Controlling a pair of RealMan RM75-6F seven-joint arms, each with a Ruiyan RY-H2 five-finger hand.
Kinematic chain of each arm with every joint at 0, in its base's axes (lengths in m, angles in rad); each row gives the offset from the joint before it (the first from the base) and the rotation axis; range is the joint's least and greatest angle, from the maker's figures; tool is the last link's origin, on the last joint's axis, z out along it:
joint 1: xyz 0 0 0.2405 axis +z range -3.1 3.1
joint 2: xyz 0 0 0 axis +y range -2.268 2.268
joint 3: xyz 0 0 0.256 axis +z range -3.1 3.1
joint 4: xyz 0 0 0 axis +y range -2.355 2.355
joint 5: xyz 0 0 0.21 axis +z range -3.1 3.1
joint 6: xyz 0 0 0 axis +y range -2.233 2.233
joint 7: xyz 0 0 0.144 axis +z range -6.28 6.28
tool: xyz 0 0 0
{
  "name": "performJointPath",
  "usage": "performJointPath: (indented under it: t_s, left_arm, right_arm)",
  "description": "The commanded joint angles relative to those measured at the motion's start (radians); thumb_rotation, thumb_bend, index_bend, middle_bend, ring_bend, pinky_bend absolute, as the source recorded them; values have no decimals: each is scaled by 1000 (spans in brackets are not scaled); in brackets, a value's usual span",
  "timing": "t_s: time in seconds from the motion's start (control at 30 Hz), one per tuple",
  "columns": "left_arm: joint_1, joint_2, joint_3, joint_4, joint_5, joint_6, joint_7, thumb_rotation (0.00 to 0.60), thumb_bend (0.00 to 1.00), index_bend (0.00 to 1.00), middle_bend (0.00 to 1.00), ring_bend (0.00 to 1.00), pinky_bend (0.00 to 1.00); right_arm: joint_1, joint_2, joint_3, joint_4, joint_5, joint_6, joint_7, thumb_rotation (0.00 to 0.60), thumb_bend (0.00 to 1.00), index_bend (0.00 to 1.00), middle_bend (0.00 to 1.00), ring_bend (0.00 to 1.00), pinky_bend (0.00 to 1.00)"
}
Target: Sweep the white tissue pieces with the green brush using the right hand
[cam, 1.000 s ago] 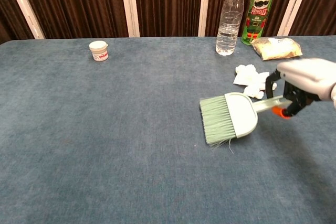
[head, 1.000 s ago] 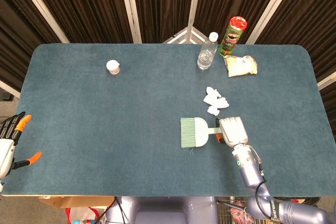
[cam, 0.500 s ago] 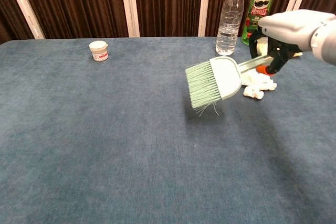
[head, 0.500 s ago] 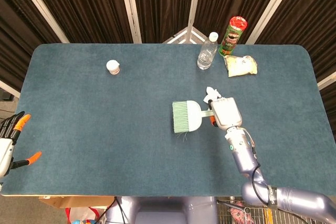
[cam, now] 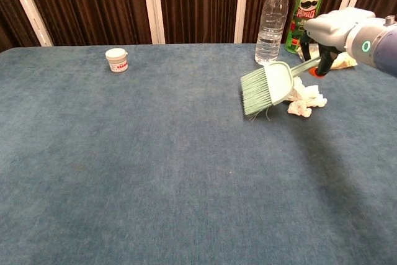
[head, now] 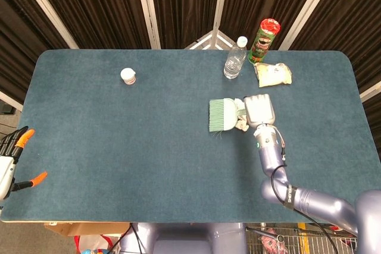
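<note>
My right hand [cam: 327,29] [head: 259,110] grips the handle of the green brush [cam: 267,87] [head: 222,115] and holds it in the air. Its bristles point left and down, just left of the white tissue pieces [cam: 304,100] [head: 241,123]. The tissue lies on the blue table right of the brush head, partly hidden by the brush and hand in the head view. My left hand [head: 13,159] hangs off the table's left edge with its fingers apart and nothing in it.
At the back right stand a water bottle [cam: 272,22] [head: 234,58] and a green Pringles can [cam: 306,12] [head: 264,41], with a plastic bag of food [head: 273,74] beside them. A small white jar [cam: 116,60] [head: 128,76] stands at the back left.
My right hand has lifted the brush off the table and carried it back and right, from in front of the tissue to just left of it. The left hand has stayed put.
</note>
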Motion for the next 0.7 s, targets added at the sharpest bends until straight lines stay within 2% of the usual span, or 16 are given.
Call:
performJointPath:
  t_s: [0.03,0.27,0.53,0.7]
  left_arm:
    - [0,1,0,-1,1,1,-1,600,0,0,0,0,17]
    - [1,-2,3,-1,16,12,-9,600,0,0,0,0,17]
    - [3,-5,7,-2,36,27,-18,600,0,0,0,0,17]
    - [3,-6,12,-4,52,35,-16,600,0,0,0,0,17]
  right_arm:
    - [22,-20,-20,80,48,-37,-16,600,608,831,1000,1000,895]
    - [8,5,-66,122,81,-49,-37,600,609,831,1000,1000,896]
    - [-26,91,-116,98,88,-1,-79,600,613,831,1000,1000,896]
    - [-52,164,-142,45,105,41,-114,600,613,831,1000,1000,895]
